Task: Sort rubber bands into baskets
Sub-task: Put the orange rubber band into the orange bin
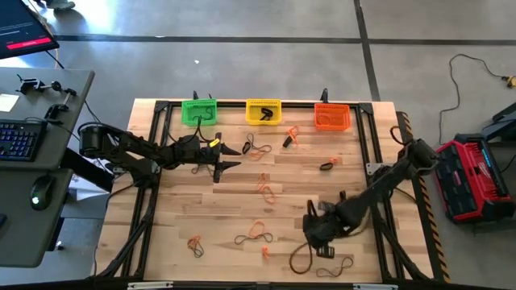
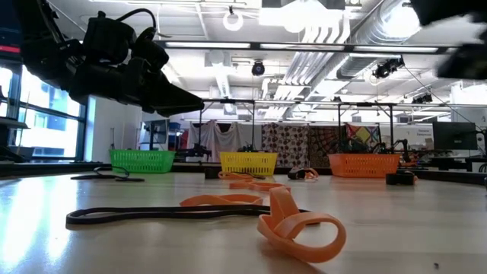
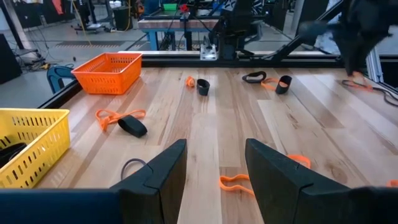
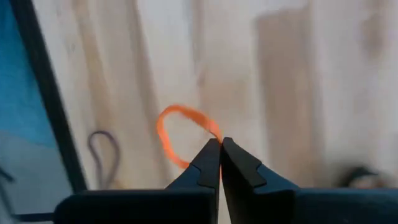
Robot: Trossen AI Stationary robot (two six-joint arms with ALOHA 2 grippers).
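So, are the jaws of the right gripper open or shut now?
Shut. In its wrist view the right gripper has its jaws pressed together, pinching the edge of an orange rubber band.

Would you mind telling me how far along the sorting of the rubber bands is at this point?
Early days. Done: a dark band already lies in the yellow basket. In hand: the right gripper has shut on an orange rubber band at the table's near edge. The left gripper hovers open mid-table, empty. Left: many loose bands on the table; the orange basket looks empty.
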